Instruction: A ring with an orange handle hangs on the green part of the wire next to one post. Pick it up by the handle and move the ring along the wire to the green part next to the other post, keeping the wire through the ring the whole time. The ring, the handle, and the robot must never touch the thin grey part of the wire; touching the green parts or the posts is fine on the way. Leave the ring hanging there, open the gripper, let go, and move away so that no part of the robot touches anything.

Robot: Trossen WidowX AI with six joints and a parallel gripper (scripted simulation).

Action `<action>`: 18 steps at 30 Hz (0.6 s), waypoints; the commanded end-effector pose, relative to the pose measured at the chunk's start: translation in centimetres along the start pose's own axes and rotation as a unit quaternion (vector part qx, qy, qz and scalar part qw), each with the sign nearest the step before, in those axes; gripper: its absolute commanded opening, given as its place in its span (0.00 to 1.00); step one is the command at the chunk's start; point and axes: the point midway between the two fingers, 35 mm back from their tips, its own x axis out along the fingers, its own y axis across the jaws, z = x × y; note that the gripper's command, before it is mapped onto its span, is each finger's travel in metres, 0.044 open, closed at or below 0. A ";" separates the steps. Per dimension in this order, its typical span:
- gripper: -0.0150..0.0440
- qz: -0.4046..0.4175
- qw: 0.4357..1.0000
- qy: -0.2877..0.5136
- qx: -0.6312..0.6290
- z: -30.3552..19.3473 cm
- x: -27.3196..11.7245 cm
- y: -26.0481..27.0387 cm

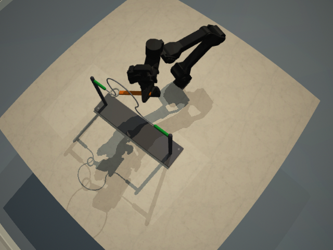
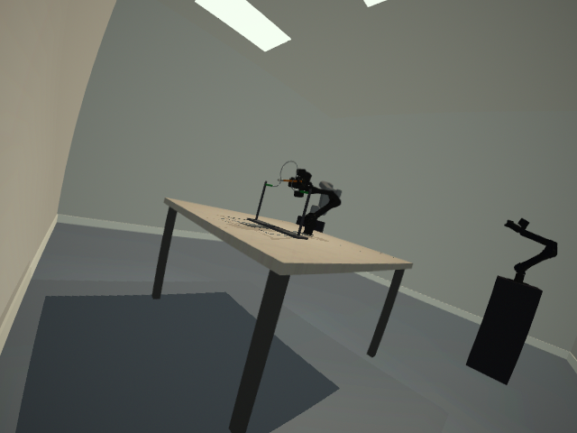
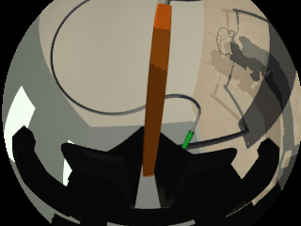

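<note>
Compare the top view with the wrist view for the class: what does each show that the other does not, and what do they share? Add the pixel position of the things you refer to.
Only top: the whole ring (image 1: 110,94) around the wire, both posts' bases on the dark base board (image 1: 166,145), and the arm's folded links (image 1: 192,37).

Only wrist: a close look between the fingers of the pincer (image 1: 149,94) (image 3: 148,165), with the handle's near end there, and a bright ceiling light (image 3: 18,113) at the left edge.

Both: the orange handle (image 1: 130,92) (image 3: 156,80) held in the pincer, grey wire (image 1: 126,88) (image 3: 53,52), green wire section (image 1: 162,130) (image 3: 188,139) and shadows.
</note>
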 end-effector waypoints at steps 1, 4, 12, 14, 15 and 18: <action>0.00 0.020 0.999 0.004 0.034 0.0 0.0 1.4; 0.00 0.032 0.998 0.005 0.057 0.0 -0.1 2.3; 0.00 0.055 0.993 0.006 0.102 0.4 -0.4 4.1; 0.00 0.058 0.992 0.006 0.108 0.5 -0.4 4.5; 0.00 0.059 0.992 0.006 0.111 0.6 -0.5 4.6; 0.00 0.059 0.992 0.007 0.113 0.7 -0.5 4.9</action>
